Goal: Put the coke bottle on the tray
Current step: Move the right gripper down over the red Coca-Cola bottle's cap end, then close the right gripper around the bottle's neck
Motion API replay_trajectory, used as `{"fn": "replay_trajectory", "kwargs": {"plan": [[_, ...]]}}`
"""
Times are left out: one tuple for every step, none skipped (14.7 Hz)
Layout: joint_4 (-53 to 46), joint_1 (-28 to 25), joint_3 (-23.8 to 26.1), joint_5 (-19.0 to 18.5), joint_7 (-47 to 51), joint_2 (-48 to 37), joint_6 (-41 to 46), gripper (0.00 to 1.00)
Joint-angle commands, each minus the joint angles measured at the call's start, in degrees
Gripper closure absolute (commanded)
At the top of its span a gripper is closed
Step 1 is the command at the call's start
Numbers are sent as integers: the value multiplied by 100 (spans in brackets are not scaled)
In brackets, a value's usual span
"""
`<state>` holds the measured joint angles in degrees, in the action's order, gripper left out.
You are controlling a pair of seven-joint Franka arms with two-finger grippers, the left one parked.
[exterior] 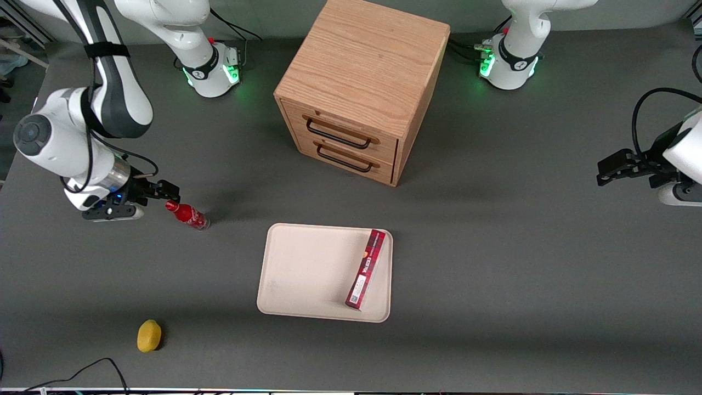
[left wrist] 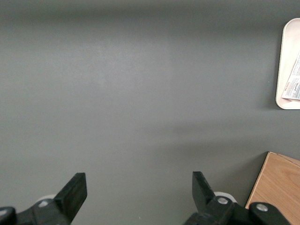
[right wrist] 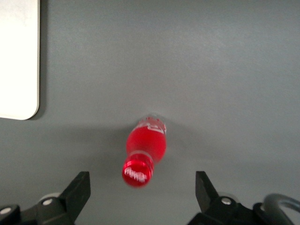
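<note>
The coke bottle (exterior: 188, 215) is small and red with a red cap, and stands on the grey table toward the working arm's end. In the right wrist view I look down on its cap and red body (right wrist: 145, 150). My right gripper (exterior: 170, 193) is open and empty, just above the bottle's cap. The cap sits between the spread fingers in the right wrist view, where the gripper (right wrist: 141, 180) touches nothing. The cream-white tray (exterior: 307, 269) lies flat mid-table, apart from the bottle. Its corner shows in the right wrist view (right wrist: 16, 56).
A long flat red box (exterior: 366, 269) lies on the tray along one edge. A wooden two-drawer cabinet (exterior: 356, 88) stands farther from the front camera than the tray. A lemon (exterior: 148, 335) lies near the table's front edge. The tray's edge shows in the left wrist view (left wrist: 287, 61).
</note>
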<state>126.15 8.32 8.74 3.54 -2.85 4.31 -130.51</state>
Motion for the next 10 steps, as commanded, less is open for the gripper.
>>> {"fn": "replay_trajectory", "kwargs": {"plan": [[24, 3, 40, -64, 38, 140, -220, 2], [50, 3, 49, -143, 56, 176, -229, 3], [94, 3, 49, -222, 65, 176, -281, 6], [129, 3, 49, -231, 65, 176, -334, 10], [155, 3, 58, -257, 73, 176, -343, 16], [182, 3, 101, -266, 74, 176, -343, 26], [217, 3, 119, -266, 74, 159, -343, 38], [243, 3, 119, -266, 74, 141, -343, 53], [261, 3, 137, -292, 74, 123, -343, 72], [287, 3, 172, -458, 82, 97, -317, 97]]}}
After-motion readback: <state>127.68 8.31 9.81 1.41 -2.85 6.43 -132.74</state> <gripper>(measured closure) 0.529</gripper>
